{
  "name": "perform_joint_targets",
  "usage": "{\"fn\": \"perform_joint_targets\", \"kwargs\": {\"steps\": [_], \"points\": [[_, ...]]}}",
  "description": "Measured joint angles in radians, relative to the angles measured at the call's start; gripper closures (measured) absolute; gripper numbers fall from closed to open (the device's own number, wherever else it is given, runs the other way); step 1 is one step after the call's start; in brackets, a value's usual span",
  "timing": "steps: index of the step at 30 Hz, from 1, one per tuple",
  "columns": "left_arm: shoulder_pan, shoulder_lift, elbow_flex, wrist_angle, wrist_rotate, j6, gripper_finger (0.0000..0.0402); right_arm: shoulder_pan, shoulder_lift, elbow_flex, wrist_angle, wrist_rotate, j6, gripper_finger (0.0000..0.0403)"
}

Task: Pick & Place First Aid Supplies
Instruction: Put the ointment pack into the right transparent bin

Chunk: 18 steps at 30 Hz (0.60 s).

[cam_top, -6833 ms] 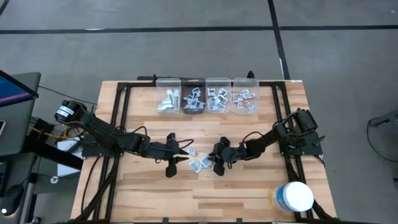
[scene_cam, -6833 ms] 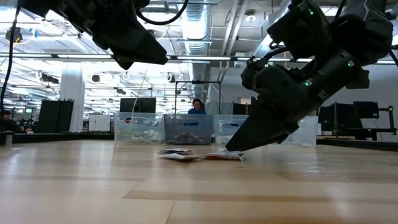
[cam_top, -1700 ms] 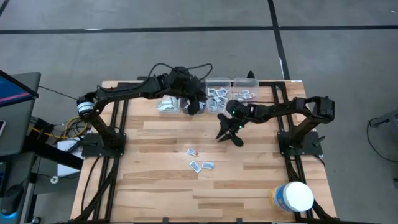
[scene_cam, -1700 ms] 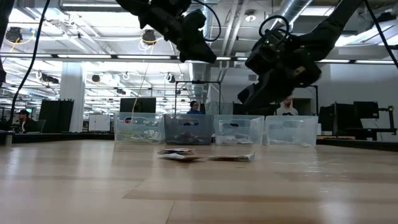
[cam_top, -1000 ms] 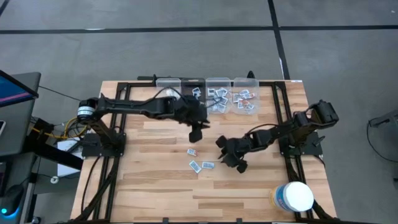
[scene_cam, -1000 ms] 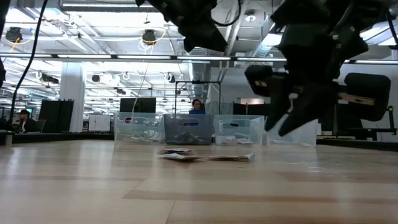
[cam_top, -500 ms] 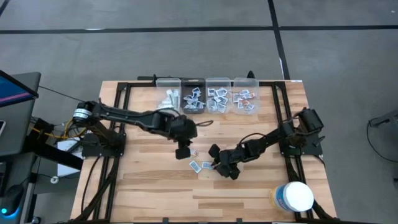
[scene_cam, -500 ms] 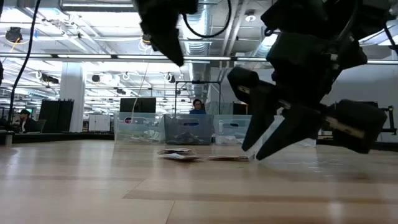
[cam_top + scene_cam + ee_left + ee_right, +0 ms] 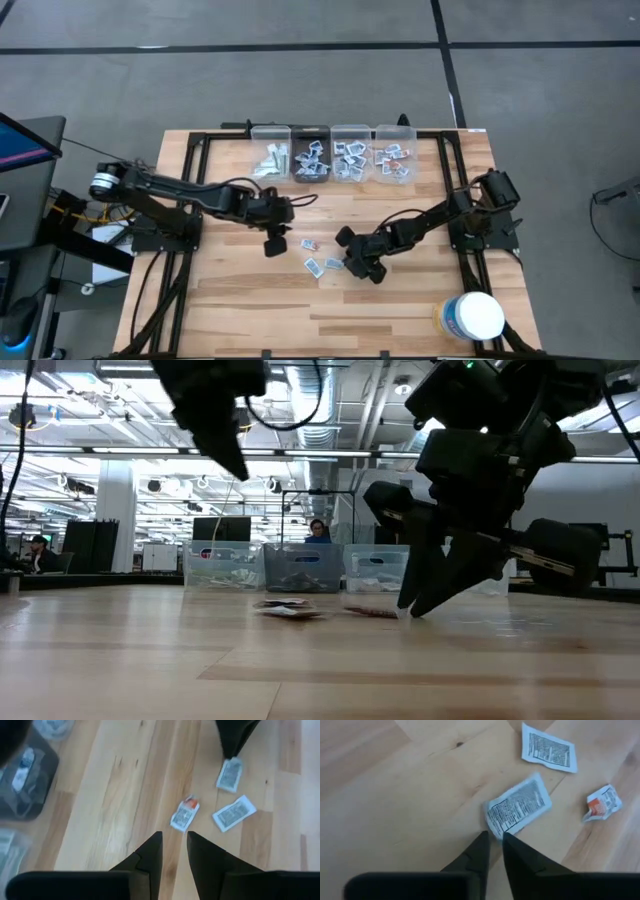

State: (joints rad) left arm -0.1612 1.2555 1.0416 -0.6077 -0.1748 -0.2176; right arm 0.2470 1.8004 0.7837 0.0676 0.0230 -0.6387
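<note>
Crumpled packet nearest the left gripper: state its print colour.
Red-orange on white packet; clearest in the right wrist view.

Blurred and cropped by the left wrist view's edge: a dark bin (image 9: 22,775) with unreadable contents. Hidden behind the right gripper (image 9: 348,265) from overhead: one corner of the nearest packet (image 9: 334,264). Too small to read from above: print on the packets in 4 bins (image 9: 331,153). Flattened to a thin sliver in the low view: 3 loose packets (image 9: 290,609), impossible to tell apart. Cut off in the right wrist view: whether the fingertips (image 9: 481,842) actually pinch the paper (image 9: 518,811). Small and indistinct beyond the bins: a person (image 9: 317,532).
</note>
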Motion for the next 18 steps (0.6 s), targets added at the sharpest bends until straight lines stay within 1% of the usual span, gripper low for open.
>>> {"fn": "perform_joint_targets", "kwargs": {"steps": [3, 4, 10, 15, 18], "points": [[0.0, -0.046, -0.077, 0.068, -0.004, -0.001, 0.0312, 0.0, 0.001, 0.003, -0.012, -0.003, 0.0, 0.0388], [0.0, -0.061, -0.103, 0.085, -0.004, -0.002, 0.0312, 0.0, 0.001, 0.01, -0.025, -0.003, 0.0, 0.0395], [0.0, -0.122, -0.221, 0.187, -0.009, -0.033, 0.0312, 0.0, 0.004, 0.068, -0.099, 0.003, 0.0, 0.04], [0.0, -0.128, -0.266, 0.203, -0.011, -0.057, 0.0312, -0.012, -0.008, 0.179, -0.273, 0.024, 0.002, 0.0402], [0.0, -0.128, -0.291, 0.223, -0.012, -0.077, 0.0312, -0.033, -0.029, 0.257, -0.379, 0.005, 0.053, 0.0402]]}}
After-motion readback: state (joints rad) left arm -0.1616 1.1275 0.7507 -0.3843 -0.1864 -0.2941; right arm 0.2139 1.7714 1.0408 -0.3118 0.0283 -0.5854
